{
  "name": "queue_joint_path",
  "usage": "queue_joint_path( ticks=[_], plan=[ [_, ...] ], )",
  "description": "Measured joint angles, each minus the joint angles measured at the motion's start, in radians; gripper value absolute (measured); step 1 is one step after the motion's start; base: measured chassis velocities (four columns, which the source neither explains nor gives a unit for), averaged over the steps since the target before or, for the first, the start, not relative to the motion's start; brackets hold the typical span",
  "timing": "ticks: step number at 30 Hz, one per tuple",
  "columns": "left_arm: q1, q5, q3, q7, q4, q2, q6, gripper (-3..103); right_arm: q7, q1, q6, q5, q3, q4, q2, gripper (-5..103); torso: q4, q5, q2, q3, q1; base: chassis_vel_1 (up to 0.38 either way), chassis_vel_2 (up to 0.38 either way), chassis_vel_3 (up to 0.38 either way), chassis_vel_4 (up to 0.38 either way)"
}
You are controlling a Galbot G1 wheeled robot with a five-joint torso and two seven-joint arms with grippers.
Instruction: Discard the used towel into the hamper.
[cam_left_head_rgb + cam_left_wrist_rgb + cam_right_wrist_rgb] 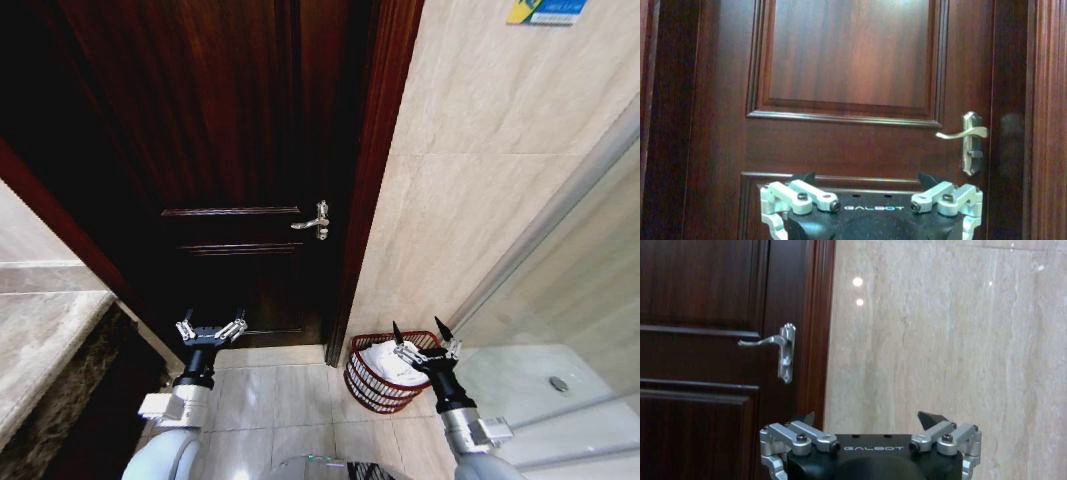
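The hamper (364, 389), a small dark red wire basket, stands on the tiled floor in the corner between door frame and wall. A white towel (381, 361) lies inside it. My right gripper (419, 329) is raised in front of the hamper's right rim, open and holding nothing; in the right wrist view its fingers (869, 417) point at the beige wall. To the left, my left gripper (211, 321) is held up before the door, also open and holding nothing, and it faces the door panel in the left wrist view (867, 178).
A dark wooden door (250, 150) with a silver lever handle (312, 222) stands shut ahead. Beige stone wall (480, 150) runs to its right, then a glass shower partition (560, 300) with a floor drain (558, 383). A stone countertop (40, 340) borders the left.
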Motion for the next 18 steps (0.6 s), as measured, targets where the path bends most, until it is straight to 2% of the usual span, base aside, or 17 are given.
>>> queue_joint_path(
  ticks=[7,18],
  plan=[
    [0.000,0.000,0.000,0.000,0.000,0.000,0.000,100,-0.016,-0.009,0.031,-0.025,-0.022,0.032,0.019,100,0.0000,0.0000,0.000,0.000,0.000,0.000,0.000,0.000,0.000],
    [0.000,0.000,0.000,0.000,0.000,0.000,0.000,100,-0.005,-0.011,0.033,-0.031,-0.043,0.061,0.030,100,0.0000,-0.0001,0.001,0.000,0.000,0.000,0.000,0.000,0.000]
  ],
)
